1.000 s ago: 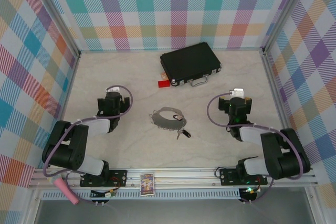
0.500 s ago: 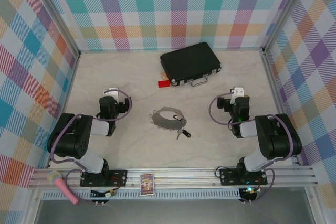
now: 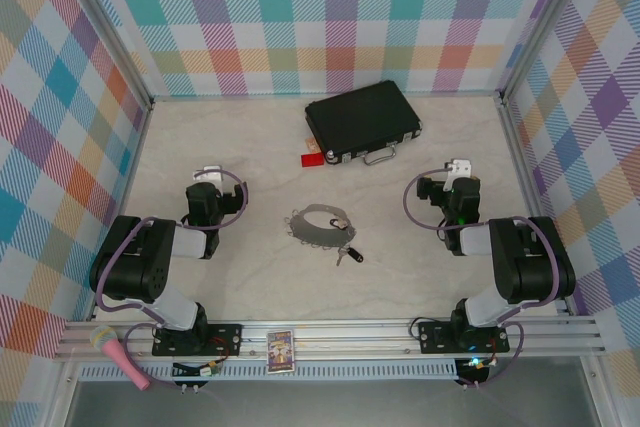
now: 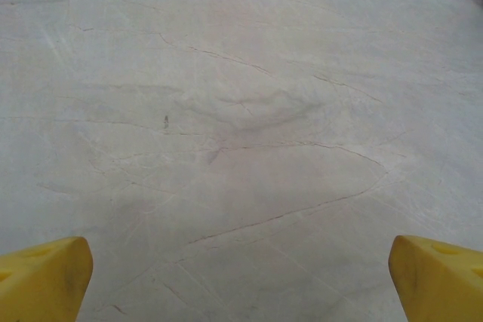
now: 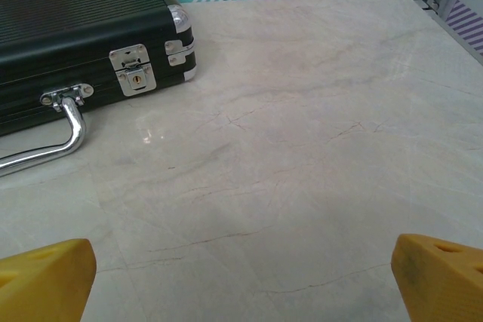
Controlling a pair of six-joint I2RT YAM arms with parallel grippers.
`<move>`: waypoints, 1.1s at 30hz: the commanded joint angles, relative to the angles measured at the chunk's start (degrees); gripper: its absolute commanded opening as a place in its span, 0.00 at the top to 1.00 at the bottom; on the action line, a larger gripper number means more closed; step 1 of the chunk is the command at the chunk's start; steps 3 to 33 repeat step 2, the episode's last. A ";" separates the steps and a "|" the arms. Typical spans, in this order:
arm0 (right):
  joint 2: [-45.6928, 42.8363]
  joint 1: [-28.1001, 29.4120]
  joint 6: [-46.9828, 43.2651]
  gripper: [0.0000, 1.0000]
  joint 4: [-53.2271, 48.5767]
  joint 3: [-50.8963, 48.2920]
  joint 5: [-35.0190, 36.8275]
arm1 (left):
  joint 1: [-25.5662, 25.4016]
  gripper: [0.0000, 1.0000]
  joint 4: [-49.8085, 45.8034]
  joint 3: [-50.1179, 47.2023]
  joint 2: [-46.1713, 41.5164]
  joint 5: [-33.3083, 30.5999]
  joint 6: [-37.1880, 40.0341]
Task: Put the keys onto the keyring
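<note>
Nothing looks started: the left gripper [image 3: 209, 171] and right gripper [image 3: 458, 167] gape empty, well apart either side of the keyring [image 3: 320, 225], with the keys [image 3: 347, 252] against its near-right rim, so next a gripper probably must reach for a key.

We see pastel plaid walls [image 3: 330, 17], checked in teal, orange, pink, purple and yellow with diagonal hatching. The beige marble-look tabletop [image 3: 250, 137] carries thin brownish veins. The black rectangular case [image 3: 362, 122] has a finely ribbed lid, a silver handle [image 5: 68, 130] and silver latches. The small tag [image 3: 312, 159] is red. The large thin metal keyring [image 3: 318, 225] is grey; the small metal keys [image 3: 348, 253] look dark and silvery. We find yellow fingertips [image 4: 41, 280] on the left gripper [image 4: 241, 280] and on the right gripper [image 5: 241, 280]. The black robot arms [image 3: 140, 272] trail lilac cables [image 3: 243, 197].
</note>
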 commanded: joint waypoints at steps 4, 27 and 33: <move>-0.37 -0.14 0.56 0.01 0.25 0.55 -1.33 | 0.54 0.00 1.51 1.12 0.22 1.35 0.00; -0.37 -0.14 0.56 0.01 0.25 0.55 -1.33 | 0.54 0.00 1.51 1.12 0.22 1.35 0.00; -0.37 -0.14 0.56 0.01 0.25 0.55 -1.33 | 0.54 0.00 1.51 1.12 0.22 1.35 0.00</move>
